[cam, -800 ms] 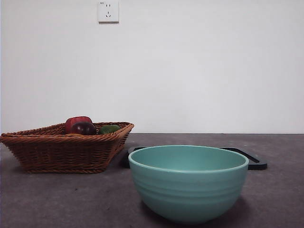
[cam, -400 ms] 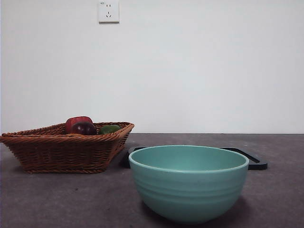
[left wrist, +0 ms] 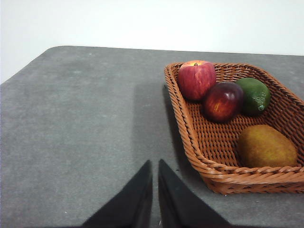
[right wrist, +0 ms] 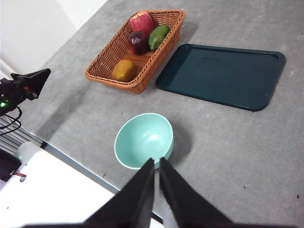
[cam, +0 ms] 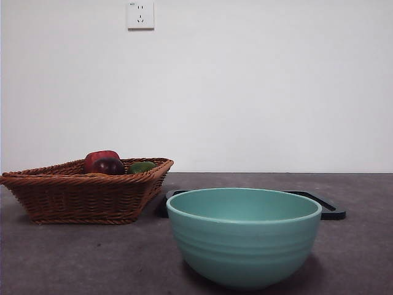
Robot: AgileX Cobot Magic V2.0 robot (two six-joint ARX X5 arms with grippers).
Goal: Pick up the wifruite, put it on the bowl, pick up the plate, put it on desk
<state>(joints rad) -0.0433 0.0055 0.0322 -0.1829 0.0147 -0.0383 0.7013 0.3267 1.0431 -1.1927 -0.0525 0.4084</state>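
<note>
Still basketed — wifruite point(left wrist: 266, 147), bowl point(cam: 244, 236) apart

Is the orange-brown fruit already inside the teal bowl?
No, the bowl shows an empty inside in the right wrist view, and the orange-brown fruit lies in the wicker basket.

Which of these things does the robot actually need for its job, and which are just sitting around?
Needed:
- wifruite, in the wicker basket
- teal bowl
- desk

Just sitting around:
- red apple
- dark red-purple fruit
- green fruit
- dark tray
- wall socket
</note>
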